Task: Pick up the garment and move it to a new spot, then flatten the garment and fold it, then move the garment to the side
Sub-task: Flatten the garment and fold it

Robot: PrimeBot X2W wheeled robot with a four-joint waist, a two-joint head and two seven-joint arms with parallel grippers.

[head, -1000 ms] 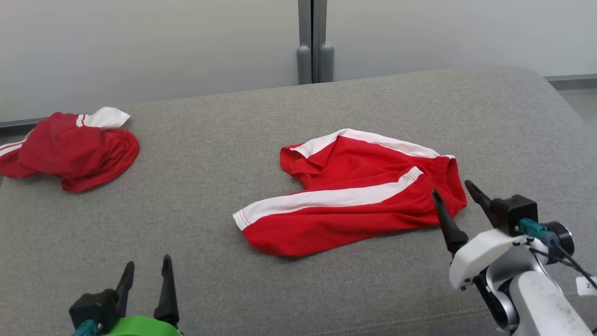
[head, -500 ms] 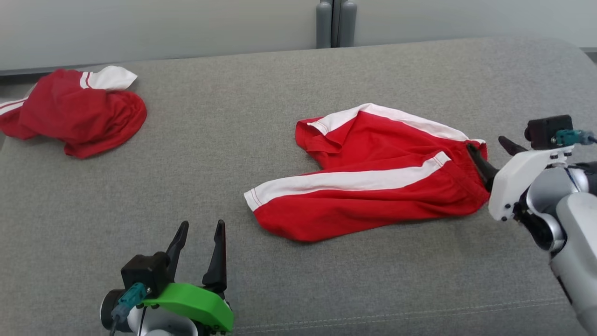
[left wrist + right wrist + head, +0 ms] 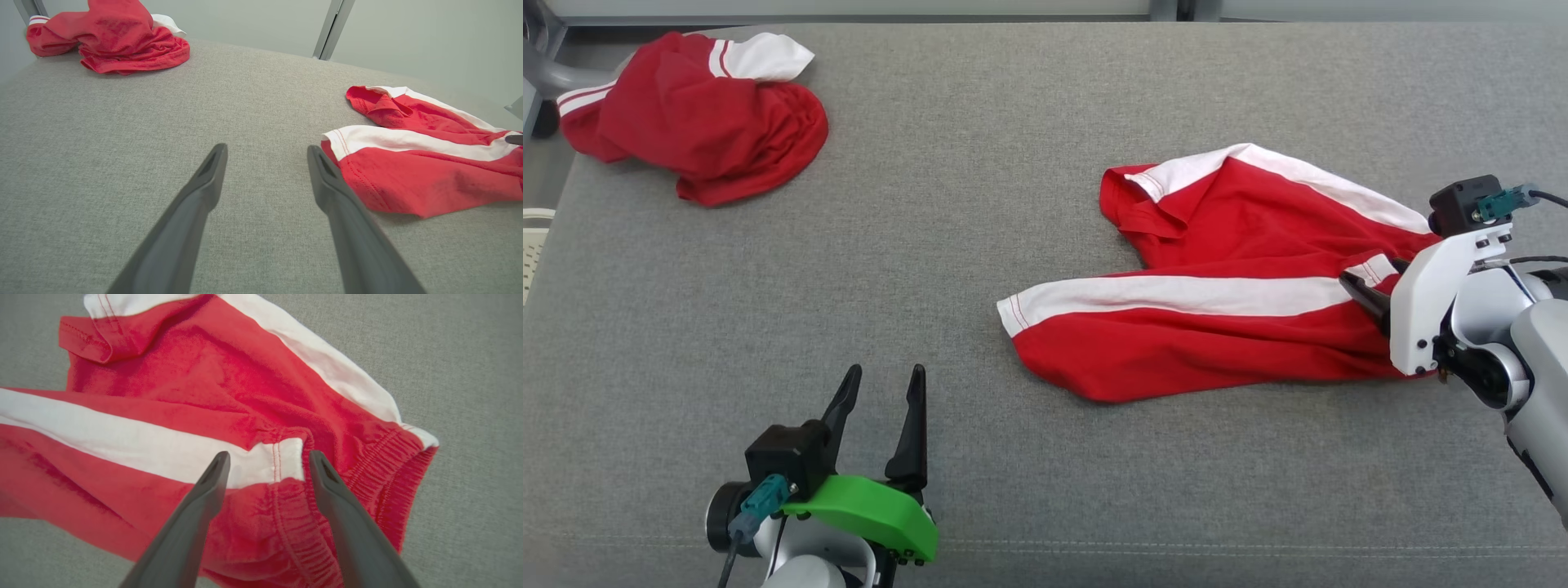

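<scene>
Your right claw (image 3: pixel 1372 273) was partly lost to the head camera. Its white wrist housing (image 3: pixel 1421 302) covered the waistband end of the red shorts (image 3: pixel 1217 327), and only one dark finger (image 3: pixel 1364 296) showed plainly, lying over the cloth. The right wrist camera gave the clearer look: there the claw (image 3: pixel 269 455) stood wide and gripped nothing. Its two tips sat either side of the spot where the white side stripe (image 3: pixel 122 445) met the gathered waistband (image 3: pixel 380 457). Whether the tips pressed the fabric or hung just above it could not be told.

The shorts lay loosely spread at the right of the grey padded surface (image 3: pixel 1029 122), waistband to the right. One leg reached left and toward the near edge, and the other bunched toward the far side with its hem turned over.

Your left claw (image 3: pixel 885 374) hovered at the near left, also wide and empty, fingers pointing toward the far side over bare surface. The nearer leg hem lay off to its right. In the left wrist view the shorts (image 3: pixel 421 175) ran out of frame at the right edge.

A second red garment (image 3: pixel 698 114) sat crumpled at the far left corner, well apart from both claws. Its top was cut off in the left wrist view.
</scene>
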